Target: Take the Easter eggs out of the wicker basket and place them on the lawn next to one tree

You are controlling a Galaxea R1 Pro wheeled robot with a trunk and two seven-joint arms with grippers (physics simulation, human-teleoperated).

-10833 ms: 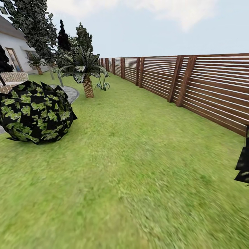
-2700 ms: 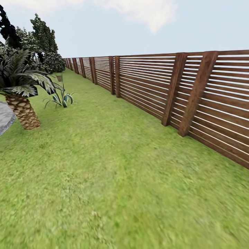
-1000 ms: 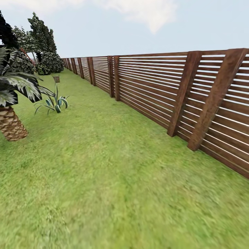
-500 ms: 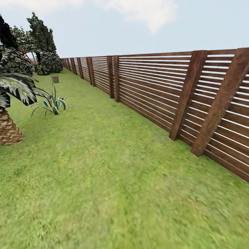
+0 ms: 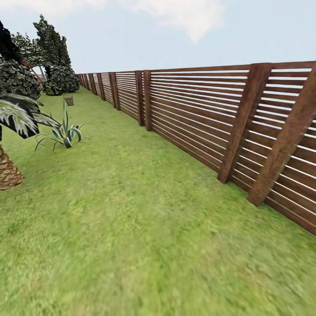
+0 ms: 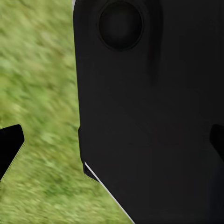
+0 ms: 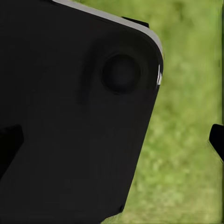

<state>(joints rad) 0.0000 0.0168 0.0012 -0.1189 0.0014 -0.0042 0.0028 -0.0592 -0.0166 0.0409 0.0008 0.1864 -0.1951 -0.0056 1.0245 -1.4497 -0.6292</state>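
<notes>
1. Claw tips (image 6: pixel 10 144) peek out by dark robot parts; I cannot tell if either claw is released.
2. Far off sits the basket (image 5: pixel 69 101) on the lawn (image 5: pixel 145 228).
3. Roll straight there, slowly.

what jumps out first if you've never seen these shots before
The long brown slatted fence dominates, running from the right foreground far back along the lawn. At the left edge stands a palm with a rough brown trunk, a spiky striped plant just beyond it. A small brown object sits far off on the grass, too small to identify.
</notes>
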